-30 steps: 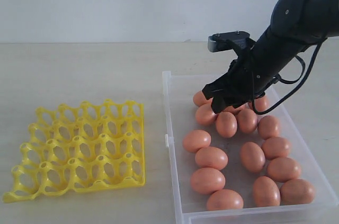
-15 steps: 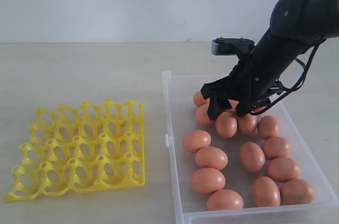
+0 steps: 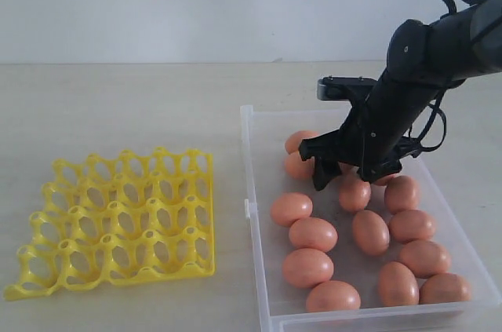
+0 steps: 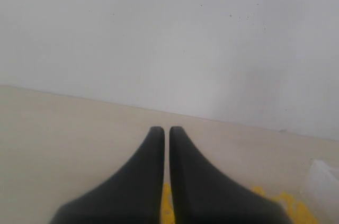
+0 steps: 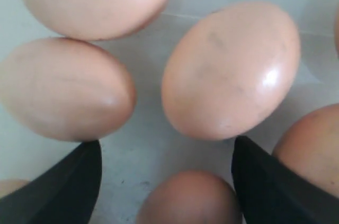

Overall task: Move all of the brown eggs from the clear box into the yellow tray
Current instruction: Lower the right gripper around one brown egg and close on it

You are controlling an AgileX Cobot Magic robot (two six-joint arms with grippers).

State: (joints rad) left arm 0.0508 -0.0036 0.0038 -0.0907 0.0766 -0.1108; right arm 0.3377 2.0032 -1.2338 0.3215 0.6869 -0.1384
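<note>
Several brown eggs [image 3: 313, 233] lie in the clear box [image 3: 249, 161] on the right. The yellow tray [image 3: 118, 222] sits to its left, with nothing in its cups. My right gripper [image 3: 343, 176] is down inside the box at its far end, among the eggs. Its jaws are open wide in the right wrist view [image 5: 167, 144], and one egg [image 5: 190, 198] sits low between the fingers without being gripped. Another egg [image 5: 230, 70] lies just beyond the fingertips. My left gripper [image 4: 166, 130] is shut and empty, and is held off to the side, away from the yellow tray [image 4: 166, 203].
More eggs crowd both sides of the right fingers [image 5: 63, 89] [image 5: 312, 155]. The box's far wall [image 3: 271, 111] is close behind the gripper. A corner of the clear box [image 4: 323, 181] shows in the left wrist view. Bare tabletop [image 3: 141, 112] lies beyond the tray.
The right gripper has come down among the eggs at the far end of the box and opened wider. A few eggs near it have shifted slightly.
</note>
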